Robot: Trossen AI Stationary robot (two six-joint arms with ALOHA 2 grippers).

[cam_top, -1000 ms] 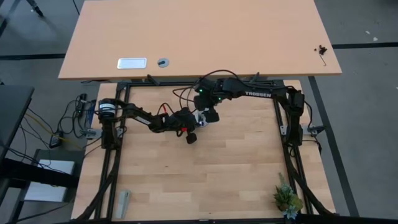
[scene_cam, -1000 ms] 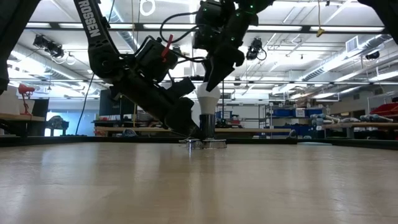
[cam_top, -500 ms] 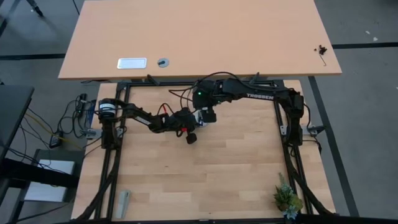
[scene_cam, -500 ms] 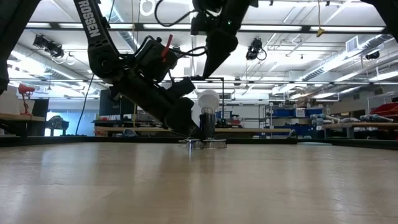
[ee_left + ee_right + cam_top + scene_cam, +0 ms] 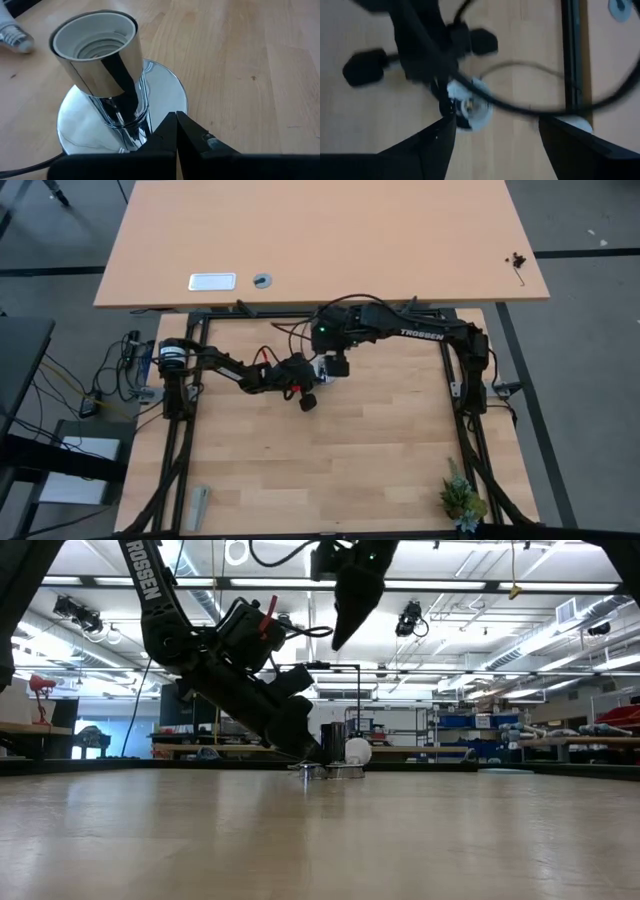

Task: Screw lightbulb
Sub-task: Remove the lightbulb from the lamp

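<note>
The lightbulb (image 5: 357, 751) lay on its side on the wooden table (image 5: 320, 840), just beside the chrome socket (image 5: 100, 60) and outside it; in the low view its white globe showed at table level next to the dark upright socket tube. In the left wrist view only a small part of the lightbulb was visible at the frame edge, near the socket's round mirrored foot (image 5: 165, 95). The socket stood upright on that foot, its mouth open and its white inner thread exposed, with nothing seated in it. The left gripper (image 5: 176, 131) was low at the socket's foot, its two dark fingers pressed together with no gap between them and nothing between them; the tips sat against the edge of the mirrored foot, beside the stem. In the high view the left arm (image 5: 235, 370) reached across from the left side of the table to that spot. The right gripper (image 5: 492, 132) hung above the socket, clear of the table, its fingers spread wide apart and holding nothing; the right wrist view looked down between them onto the socket and the left arm. A thin black cord (image 5: 530, 67) curved across the table in that same view.
</note>
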